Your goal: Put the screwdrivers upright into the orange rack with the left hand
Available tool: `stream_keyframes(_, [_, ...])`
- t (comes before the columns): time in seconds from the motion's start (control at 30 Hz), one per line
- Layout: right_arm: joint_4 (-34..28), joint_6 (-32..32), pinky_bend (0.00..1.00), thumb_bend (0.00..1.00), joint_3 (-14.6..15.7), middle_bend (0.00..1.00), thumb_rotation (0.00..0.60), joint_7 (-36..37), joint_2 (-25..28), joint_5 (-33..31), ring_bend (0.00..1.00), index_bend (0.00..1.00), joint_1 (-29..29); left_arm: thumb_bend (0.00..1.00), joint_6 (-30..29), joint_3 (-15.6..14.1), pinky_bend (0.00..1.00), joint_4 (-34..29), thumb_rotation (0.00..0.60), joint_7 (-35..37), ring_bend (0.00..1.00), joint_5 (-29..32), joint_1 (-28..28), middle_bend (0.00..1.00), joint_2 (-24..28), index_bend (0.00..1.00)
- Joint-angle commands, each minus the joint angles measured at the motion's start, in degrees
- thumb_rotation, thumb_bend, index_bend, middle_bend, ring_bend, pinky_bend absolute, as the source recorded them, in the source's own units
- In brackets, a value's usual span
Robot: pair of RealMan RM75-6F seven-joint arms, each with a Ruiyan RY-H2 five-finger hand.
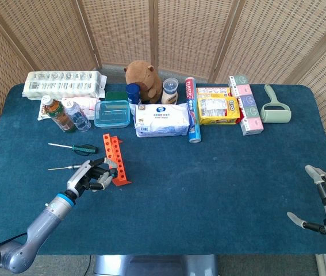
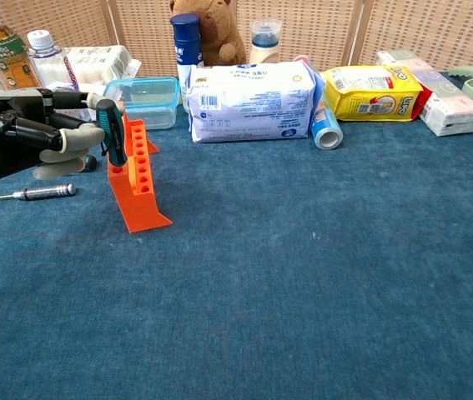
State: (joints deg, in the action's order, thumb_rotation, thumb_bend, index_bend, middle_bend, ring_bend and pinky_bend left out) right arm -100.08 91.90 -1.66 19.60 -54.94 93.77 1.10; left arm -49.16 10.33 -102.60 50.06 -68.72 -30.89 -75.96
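Note:
The orange rack stands on the blue table left of centre. A screwdriver with a teal and black handle stands upright in a hole at the rack's near end. My left hand pinches that handle from the left. A second teal-handled screwdriver lies flat further back, mostly hidden behind the hand in the chest view. A thin silver screwdriver lies flat to the left of the rack. My right hand hangs at the table's right edge, fingers apart and holding nothing.
Along the back stand two bottles, a clear lidded box, a white wipes pack, a blue can, a yellow bag and a plush toy. A lint roller lies far right.

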Motion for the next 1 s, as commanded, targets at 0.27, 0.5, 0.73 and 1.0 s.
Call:
stream_keyframes(0.27, [0.0,-0.1,0.09,0.16,0.0,0.10,0.600,0.1,0.1,-0.1,0.09,0.01,0.0,0.50,-0.5,0.3,0.86,-0.3,0.600,-0.5,0.88,-0.9,1.0,0.85,0.0,0.15])
stream_keyframes(0.5, [-0.1,0.2,0.09,0.16,0.0,0.10,0.600,0.2,0.2,0.0,0.09,0.01,-0.1,0.48,0.1,0.7,0.86,-0.6,0.600,0.3,0.88,-1.0,1.3,0.85,0.4,0.15])
stream_keyframes(0.73, [0.0,0.3,0.09,0.16,-0.1,0.10,0.600,0.5,0.3,-0.1,0.09,0.01,-0.1,0.46,-5.5,1.0,0.86,-3.1,0.600,0.5,0.88,-6.0,4.4,0.85,4.0,0.15])
stream_keyframes(1.0, [0.0,0.7,0.09,0.16,-0.2,0.10,0.600,1.1,0.5,-0.1,0.09,0.01,-0.2,0.42,-8.2,0.8,0.86,-1.6,0.600,-12.8,0.88,2.8,6.4,0.85,8.8,0.15])
